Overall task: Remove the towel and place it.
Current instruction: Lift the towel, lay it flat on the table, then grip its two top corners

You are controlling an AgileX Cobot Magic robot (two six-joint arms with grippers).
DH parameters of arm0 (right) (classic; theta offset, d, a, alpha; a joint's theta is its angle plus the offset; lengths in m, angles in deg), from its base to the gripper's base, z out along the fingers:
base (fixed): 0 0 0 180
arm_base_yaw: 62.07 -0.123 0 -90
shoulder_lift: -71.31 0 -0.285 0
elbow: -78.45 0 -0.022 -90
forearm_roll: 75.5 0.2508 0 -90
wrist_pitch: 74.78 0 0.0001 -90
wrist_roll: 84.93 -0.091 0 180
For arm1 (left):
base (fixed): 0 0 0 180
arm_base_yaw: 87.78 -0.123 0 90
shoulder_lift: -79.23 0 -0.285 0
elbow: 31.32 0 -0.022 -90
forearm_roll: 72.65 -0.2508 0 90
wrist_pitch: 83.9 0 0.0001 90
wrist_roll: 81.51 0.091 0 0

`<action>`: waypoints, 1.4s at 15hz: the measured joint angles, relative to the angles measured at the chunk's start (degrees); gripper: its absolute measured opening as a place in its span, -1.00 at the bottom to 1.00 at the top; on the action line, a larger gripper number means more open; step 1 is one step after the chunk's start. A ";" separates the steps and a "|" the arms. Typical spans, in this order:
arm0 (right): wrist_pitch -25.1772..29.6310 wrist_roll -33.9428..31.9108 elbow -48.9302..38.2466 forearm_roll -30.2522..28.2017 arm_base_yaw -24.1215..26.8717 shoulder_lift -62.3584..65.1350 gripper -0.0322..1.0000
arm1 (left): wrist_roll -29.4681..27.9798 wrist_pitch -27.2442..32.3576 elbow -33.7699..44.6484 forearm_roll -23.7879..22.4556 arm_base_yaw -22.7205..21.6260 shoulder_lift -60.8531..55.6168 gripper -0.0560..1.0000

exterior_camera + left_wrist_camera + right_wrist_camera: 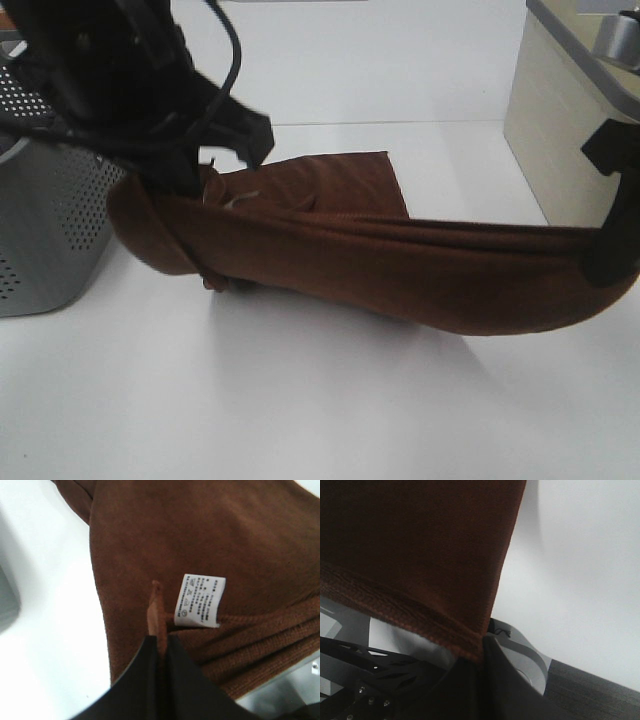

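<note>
So my left claw (161,641) is pinched tight on a little folded-up bit of hem on the big dark brown plush towel (400,265). Both black fingers are pressed together with the cloth poking up out of the tip. The small white rectangular care tag (199,601) with tiny print sits on that same hem, just beside my fingertips but not caught in them. My right claw (482,650) has the other end the same way, fingers squeezed together on a corner of the ribbed hem, cloth coming straight out of the tip. From the high camera the towel is slung between the two claws like a hammock. Its left end is up by the left claw, its right end is at the far right edge of that view, and the middle sags a bit, doubled over along its length. A flat flap of it runs off toward the back, and I honestly can't tell if that part touches the white tabletop (300,420) or hangs just over it. There's a shadow on the tabletop under the sagging part. Off to my left, near the left end of the towel, sits a grey perforated plastic basket (50,220). Over at the back right there's a beige open-topped bin with a grey rim.
</note>
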 joint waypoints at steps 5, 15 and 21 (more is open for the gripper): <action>0.06 0.00 -9.11 2.29 0.00 10.49 -0.94 | -5.96 -2.41 13.01 2.86 6.25 -4.53 -0.87; 0.29 -0.06 -12.38 0.46 0.06 15.53 -0.44 | -7.96 0.86 16.79 5.79 9.28 -5.39 -0.29; 0.29 -0.11 -12.38 -0.34 0.06 15.53 0.40 | -4.98 1.49 16.79 6.36 9.28 -5.39 0.84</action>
